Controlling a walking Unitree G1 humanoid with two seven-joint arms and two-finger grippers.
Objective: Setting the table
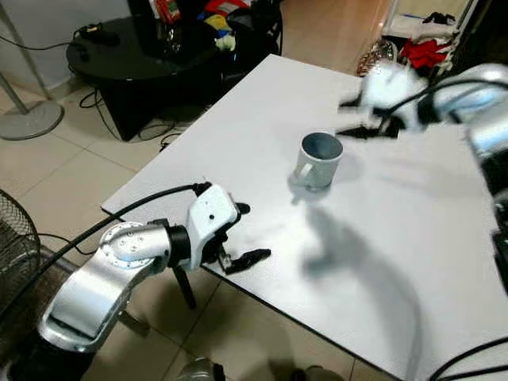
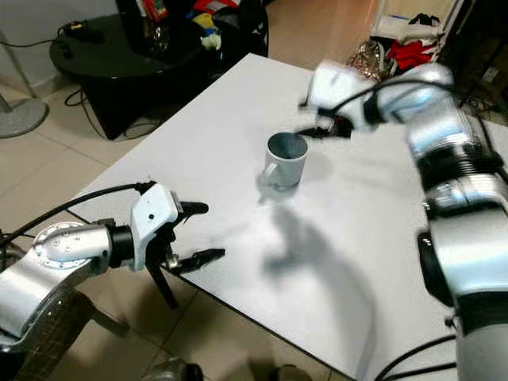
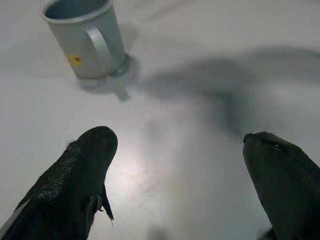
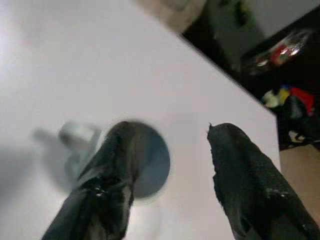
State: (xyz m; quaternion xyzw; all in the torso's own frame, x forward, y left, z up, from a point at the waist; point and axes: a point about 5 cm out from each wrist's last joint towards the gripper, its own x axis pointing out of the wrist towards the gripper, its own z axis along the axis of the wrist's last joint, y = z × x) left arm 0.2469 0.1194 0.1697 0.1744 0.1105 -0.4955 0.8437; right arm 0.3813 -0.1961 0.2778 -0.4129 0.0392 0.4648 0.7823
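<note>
Standing on a white table (image 1: 238, 135) over tiled floor (image 1: 71, 171), a grey mug (image 1: 319, 161) sits between both empty, spread-open tools.

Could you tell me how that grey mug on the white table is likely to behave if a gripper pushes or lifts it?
The mug looks rigid and empty, so probably light. It stands upright on a flat base on the smooth white table, so a low push would likely slide it; a push near the rim might tip it. Its handle could make it swivel.
</note>
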